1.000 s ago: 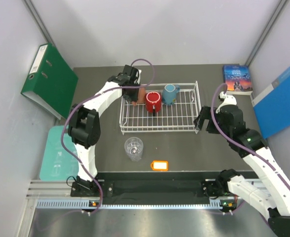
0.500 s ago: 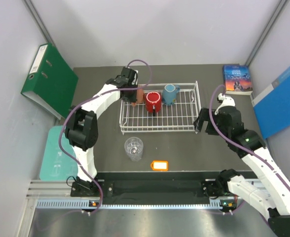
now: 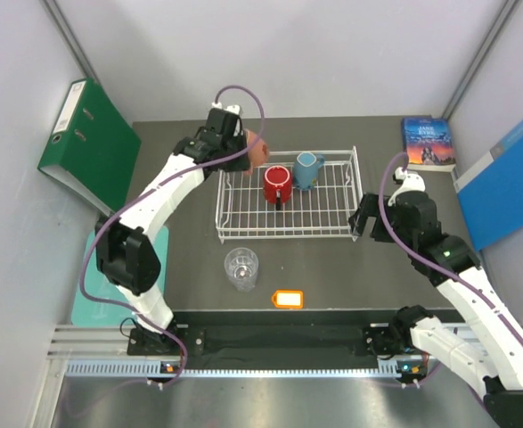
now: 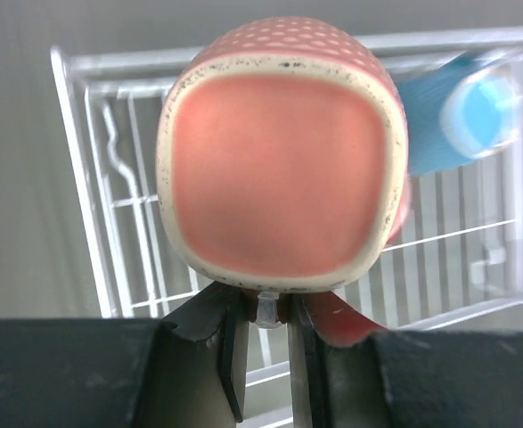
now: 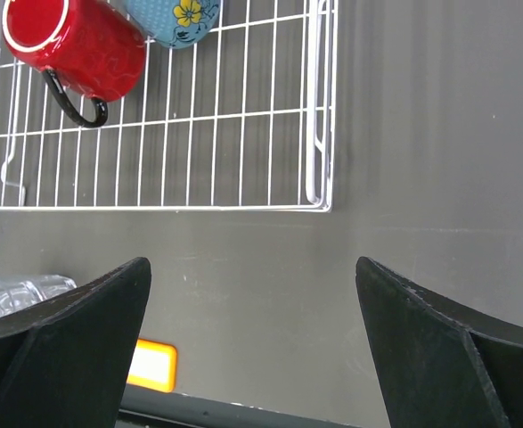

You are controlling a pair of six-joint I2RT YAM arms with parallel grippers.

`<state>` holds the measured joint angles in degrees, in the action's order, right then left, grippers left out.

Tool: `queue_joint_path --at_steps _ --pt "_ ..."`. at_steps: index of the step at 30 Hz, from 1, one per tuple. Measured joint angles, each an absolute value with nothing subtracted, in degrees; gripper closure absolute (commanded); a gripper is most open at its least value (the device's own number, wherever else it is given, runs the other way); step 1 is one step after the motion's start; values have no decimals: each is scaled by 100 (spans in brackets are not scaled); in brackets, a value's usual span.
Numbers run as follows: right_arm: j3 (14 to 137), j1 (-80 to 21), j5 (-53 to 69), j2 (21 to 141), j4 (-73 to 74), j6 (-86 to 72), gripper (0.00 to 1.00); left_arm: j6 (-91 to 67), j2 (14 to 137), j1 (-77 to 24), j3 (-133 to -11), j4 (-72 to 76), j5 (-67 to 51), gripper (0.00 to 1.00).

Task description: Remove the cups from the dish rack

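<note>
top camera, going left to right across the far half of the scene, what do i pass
green binder → salmon-pink mug → red mug → light blue mug → book → blue folder

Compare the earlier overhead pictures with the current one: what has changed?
The left gripper, shut on the salmon-pink ceramic mug, lifted it up out of the white wire dish rack; it now hangs over the rack's far-left corner. The glossy red mug, light blue mug, clear glass tumbler and open right gripper stayed put.
</note>
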<state>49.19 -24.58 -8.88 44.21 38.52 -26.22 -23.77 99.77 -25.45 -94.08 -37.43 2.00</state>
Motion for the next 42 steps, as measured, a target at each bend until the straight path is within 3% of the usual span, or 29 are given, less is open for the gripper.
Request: queue_joint_path --at_steps 4,10,25,42 --pt "4923 -2458 -906 4431 3782 -2707 7 -2580 9596 -2550 -9504 -3573 -16 100" --pt "5113 -2458 -609 4434 3430 -2829 2 -2987 8984 -2543 -9279 -3267 -456 100" --pt "5194 -2451 1608 4370 760 -3931 11 -5800 7470 -2580 -5964 797 -3210 100" --pt "4947 -2447 2593 5218 -1122 -4906 14 -6567 7214 -3804 -5557 1892 -3457 100"
